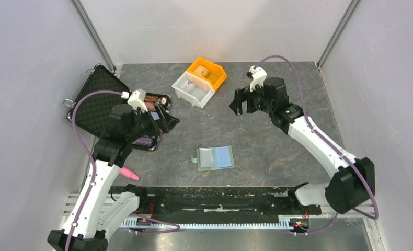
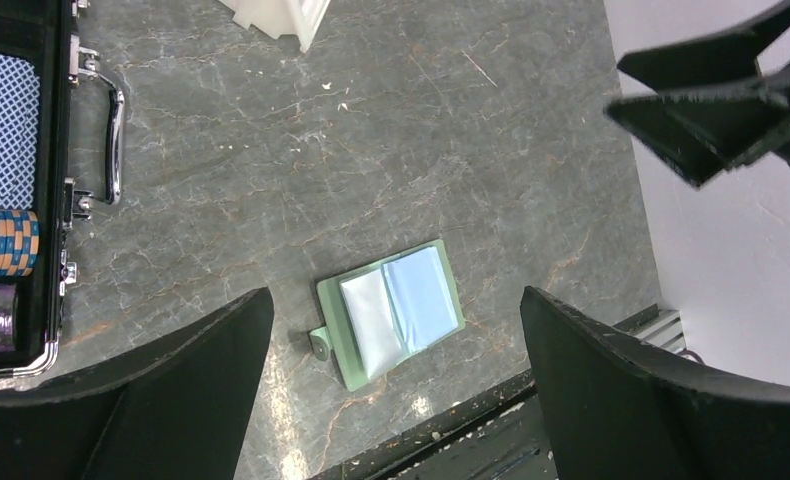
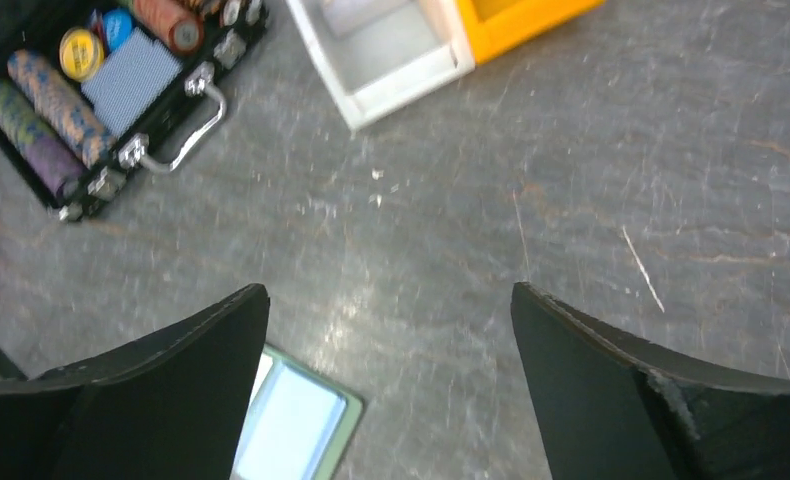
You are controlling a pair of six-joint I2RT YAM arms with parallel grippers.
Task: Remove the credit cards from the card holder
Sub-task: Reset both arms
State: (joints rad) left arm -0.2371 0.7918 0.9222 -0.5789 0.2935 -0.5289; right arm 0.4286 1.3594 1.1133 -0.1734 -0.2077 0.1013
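Note:
The card holder (image 1: 215, 157) lies open and flat on the grey table, a sage-green bifold with a side tab on its left. Its right pocket looks pale blue (image 1: 224, 156), its left pocket whitish. I cannot tell the credit cards apart inside the pockets, and no loose card shows. It also shows in the left wrist view (image 2: 391, 312) and partly in the right wrist view (image 3: 296, 430). My left gripper (image 1: 169, 118) is open and empty, raised left of and beyond the holder (image 2: 396, 295). My right gripper (image 1: 239, 107) is open and empty, raised beyond the holder and a little to its right (image 3: 388, 290).
An open black case (image 1: 97, 104) with poker chips and a blue patterned deck lies at the far left. A white bin (image 1: 194, 89) and an orange bin (image 1: 209, 72) stand at the back. A pink object (image 1: 129, 174) lies near the left arm. A black rail (image 1: 220, 198) lines the near edge.

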